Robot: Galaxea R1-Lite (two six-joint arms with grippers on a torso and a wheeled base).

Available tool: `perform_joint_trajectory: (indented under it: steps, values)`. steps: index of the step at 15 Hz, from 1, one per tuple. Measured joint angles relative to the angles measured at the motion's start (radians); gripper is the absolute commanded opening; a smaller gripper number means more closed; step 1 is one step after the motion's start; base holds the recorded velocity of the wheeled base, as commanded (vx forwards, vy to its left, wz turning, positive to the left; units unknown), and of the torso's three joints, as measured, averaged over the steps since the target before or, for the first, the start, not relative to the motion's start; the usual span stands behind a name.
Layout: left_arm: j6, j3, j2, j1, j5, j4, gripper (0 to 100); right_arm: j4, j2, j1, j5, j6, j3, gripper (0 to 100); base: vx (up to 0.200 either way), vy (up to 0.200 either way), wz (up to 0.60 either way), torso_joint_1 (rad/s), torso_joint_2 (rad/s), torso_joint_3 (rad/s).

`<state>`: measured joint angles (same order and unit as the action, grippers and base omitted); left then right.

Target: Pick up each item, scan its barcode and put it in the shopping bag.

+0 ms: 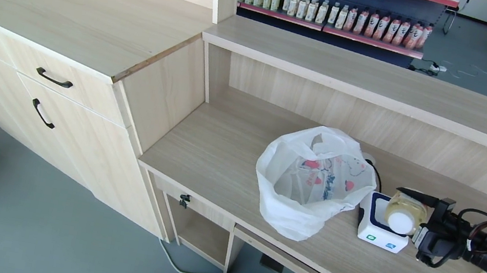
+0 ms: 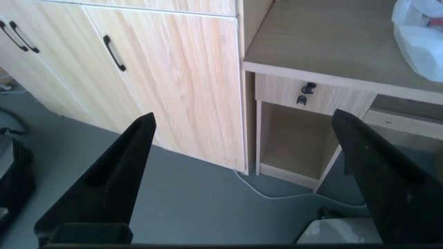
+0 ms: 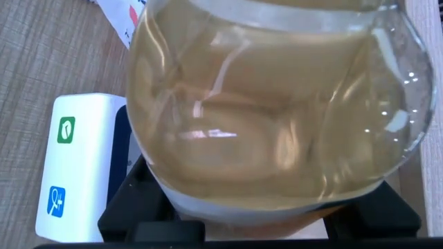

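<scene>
Currently my right gripper [image 1: 415, 210] is clamped on the bottle [image 1: 400, 218], a clear one with pale yellow liquid and a white cap. I see it held on its side just above the white scanner [image 1: 378, 231] on the counter [image 1: 221, 152]. The white shopping bag [image 1: 311, 177] stands open just beside the scanner, on its left. My left gripper [image 2: 243, 124] hangs with its fingers spread wide over the grey floor, in front of the cabinet [image 2: 173, 76], well apart from the bag.
</scene>
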<state>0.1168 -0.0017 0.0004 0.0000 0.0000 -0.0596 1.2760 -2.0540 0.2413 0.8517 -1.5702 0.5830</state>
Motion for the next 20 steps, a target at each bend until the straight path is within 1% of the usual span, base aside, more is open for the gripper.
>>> perform_joint_trajectory:
  steps: [10, 15, 16, 18, 20]
  values:
    - [0.000, 0.000, 0.000, 0.000, 0.000, 0.000, 100, 0.010, -0.047, -0.010, -0.002, 0.007, 0.038, 0, 0.000, 0.000, 0.00, 0.000, 0.00, 0.000]
    - [0.000, 0.000, 0.000, 0.000, 0.000, 0.000, 100, 0.009, -0.061, -0.035, -0.002, 0.013, 0.050, 0, 0.000, 0.000, 0.00, 0.000, 0.00, 0.000]
    - [0.000, 0.000, 0.000, 0.000, 0.000, 0.000, 100, 0.008, -0.060, -0.038, -0.002, 0.031, 0.053, 0, 0.000, 0.000, 0.00, 0.000, 0.00, 0.000]
    - [0.000, 0.000, 0.000, 0.000, 0.000, 0.000, 100, 0.005, -0.029, -0.044, -0.003, 0.121, 0.058, 0, 0.000, 0.000, 0.00, 0.000, 0.00, 0.000]
    - [0.000, 0.000, 0.000, 0.000, 0.000, 0.000, 100, -0.016, 0.053, -0.033, -0.004, 0.255, 0.047, 0, 0.000, 0.000, 0.00, 0.000, 0.00, 0.000]
